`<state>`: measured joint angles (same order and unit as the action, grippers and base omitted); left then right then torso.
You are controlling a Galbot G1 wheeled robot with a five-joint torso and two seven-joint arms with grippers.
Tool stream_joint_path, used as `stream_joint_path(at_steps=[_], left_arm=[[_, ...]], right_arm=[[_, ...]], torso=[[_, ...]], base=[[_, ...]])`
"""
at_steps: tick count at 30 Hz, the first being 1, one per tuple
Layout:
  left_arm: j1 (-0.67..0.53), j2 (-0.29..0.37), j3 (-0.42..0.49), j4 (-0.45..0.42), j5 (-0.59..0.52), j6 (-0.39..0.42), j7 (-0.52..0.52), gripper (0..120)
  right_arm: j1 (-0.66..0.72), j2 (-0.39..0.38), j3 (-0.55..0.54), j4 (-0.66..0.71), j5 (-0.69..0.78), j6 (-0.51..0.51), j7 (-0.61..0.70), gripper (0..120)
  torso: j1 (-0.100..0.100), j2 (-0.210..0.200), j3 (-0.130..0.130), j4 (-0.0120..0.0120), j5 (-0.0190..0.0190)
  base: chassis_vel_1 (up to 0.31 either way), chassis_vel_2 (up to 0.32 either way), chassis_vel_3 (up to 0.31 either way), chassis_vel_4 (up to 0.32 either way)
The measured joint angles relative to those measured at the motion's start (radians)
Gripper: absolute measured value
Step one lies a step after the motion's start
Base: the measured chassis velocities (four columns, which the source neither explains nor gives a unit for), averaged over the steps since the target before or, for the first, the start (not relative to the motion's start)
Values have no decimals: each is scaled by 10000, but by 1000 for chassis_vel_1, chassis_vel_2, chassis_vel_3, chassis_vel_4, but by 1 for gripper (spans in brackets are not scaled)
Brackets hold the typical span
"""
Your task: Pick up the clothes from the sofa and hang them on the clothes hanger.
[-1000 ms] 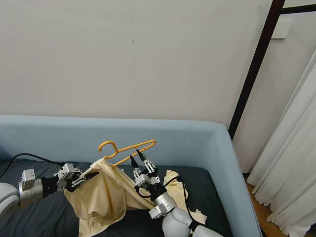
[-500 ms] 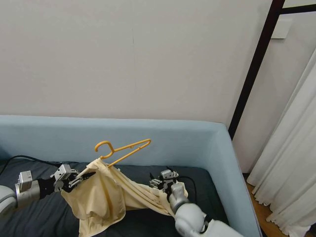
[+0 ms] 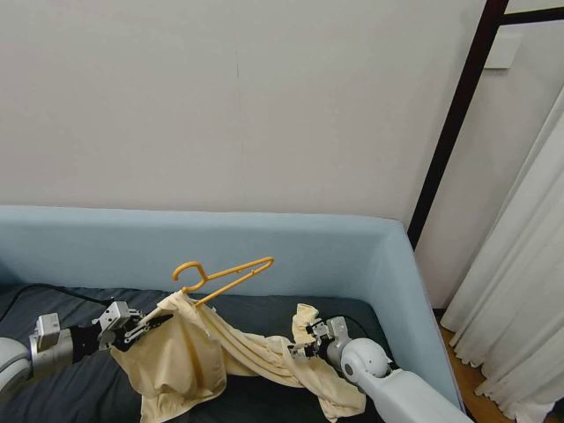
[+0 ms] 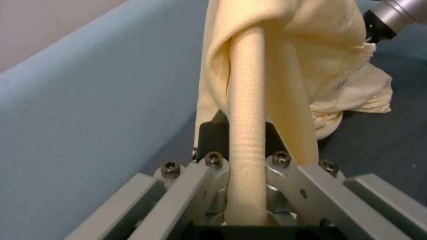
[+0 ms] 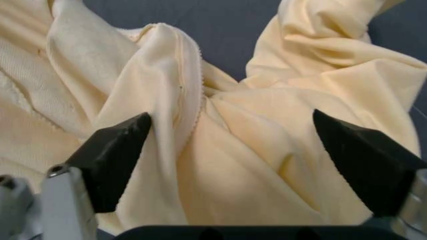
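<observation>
On the blue sofa, the cream garment hangs half-threaded on the orange hanger. One part is bunched over the hanger's near arm, while a long tail trails to the robot's right across the dark seat cushion.

The left gripper keeps the hanger raised above the seat. Its jaws are clamped on the hanger's arm just below the gathered cloth, and it has barely shifted over the past second.

The change is on the other side. A second ago the right gripper stood up beside the hanger. It has since dropped away to the right and now sits low on the garment's loose end, near the sofa's corner. Its jaws are spread wide, with a ridge of folded fabric lying between the fingertips and nothing yet pinched.

The right gripper appears to be lining up a fresh hold on the free end, so the far side of the hanger is not yet dressed.
</observation>
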<state>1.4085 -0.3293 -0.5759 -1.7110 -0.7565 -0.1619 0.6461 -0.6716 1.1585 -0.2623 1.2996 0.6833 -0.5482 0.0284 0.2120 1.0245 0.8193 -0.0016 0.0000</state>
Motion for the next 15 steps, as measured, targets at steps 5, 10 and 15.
stream_joint_path(at_steps=[5,10,15], left_arm=[[-8,-22,9,56,42,-37,1,1],[-24,-46,33,99,69,-84,3,1],[-43,-78,64,203,137,-135,25,1]], right_arm=[[-41,104,-190,-91,-180,130,-173,74],[-150,132,-373,-35,-358,34,-198,56],[-297,46,-572,271,-475,-3,-183,38]], torso=[[0,0,0,1,0],[0,0,0,1,-1],[0,0,0,1,-2]], base=[[0,0,0,0],[0,0,0,0],[0,0,0,0]])
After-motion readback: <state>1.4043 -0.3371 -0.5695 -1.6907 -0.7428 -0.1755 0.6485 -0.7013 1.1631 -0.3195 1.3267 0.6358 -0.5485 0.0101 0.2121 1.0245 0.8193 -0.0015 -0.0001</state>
